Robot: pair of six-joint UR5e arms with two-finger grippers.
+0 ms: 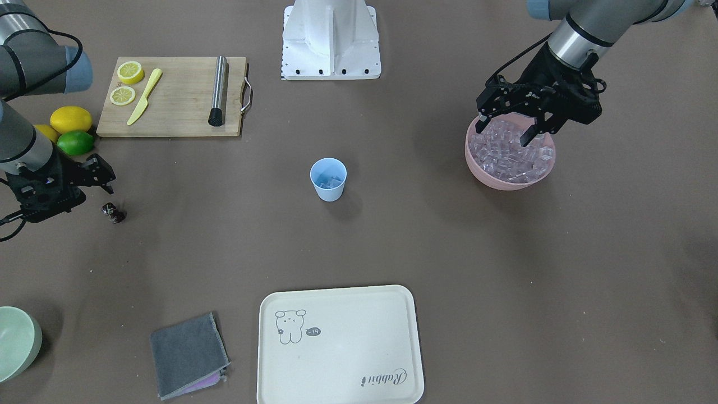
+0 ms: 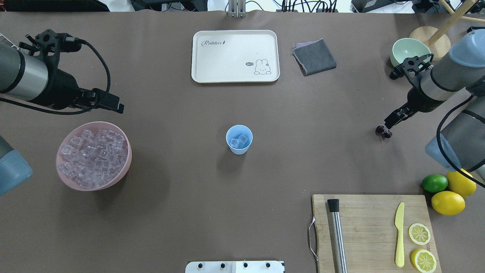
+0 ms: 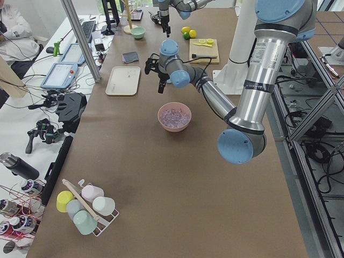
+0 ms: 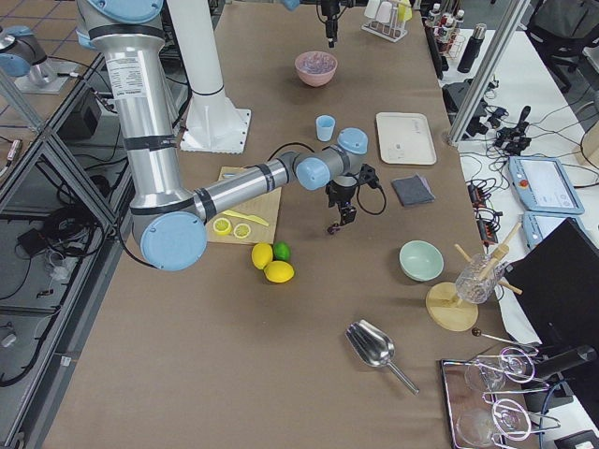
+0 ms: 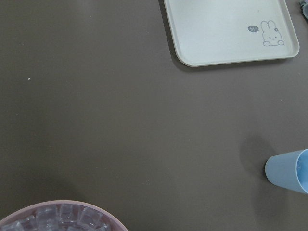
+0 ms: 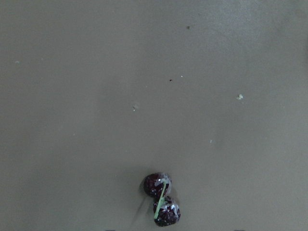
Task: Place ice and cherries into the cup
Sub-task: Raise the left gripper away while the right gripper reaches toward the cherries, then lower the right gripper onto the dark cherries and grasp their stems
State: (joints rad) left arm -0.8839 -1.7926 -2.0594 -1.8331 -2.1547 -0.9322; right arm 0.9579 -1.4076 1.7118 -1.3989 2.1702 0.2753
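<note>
The pale blue cup (image 1: 328,179) stands mid-table with a few cubes of ice (image 2: 239,141) inside. Many more cubes of ice (image 1: 510,157) fill the pink bowl (image 2: 125,167). My left gripper (image 1: 505,128) hangs open and empty high up near that bowl. The cherries (image 2: 383,131) lie on the table, and they show near the bottom of the right wrist view (image 6: 161,199). My right gripper (image 2: 390,122) hovers just above and beside them, open, with nothing in it.
A wooden board (image 2: 373,231) carries lemon slices, a yellow knife and a steel muddler. Two lemons (image 2: 449,203) and a lime (image 2: 434,183) sit beside it. A cream tray (image 2: 235,56), grey cloth (image 2: 314,57) and green bowl (image 2: 409,51) line the far side.
</note>
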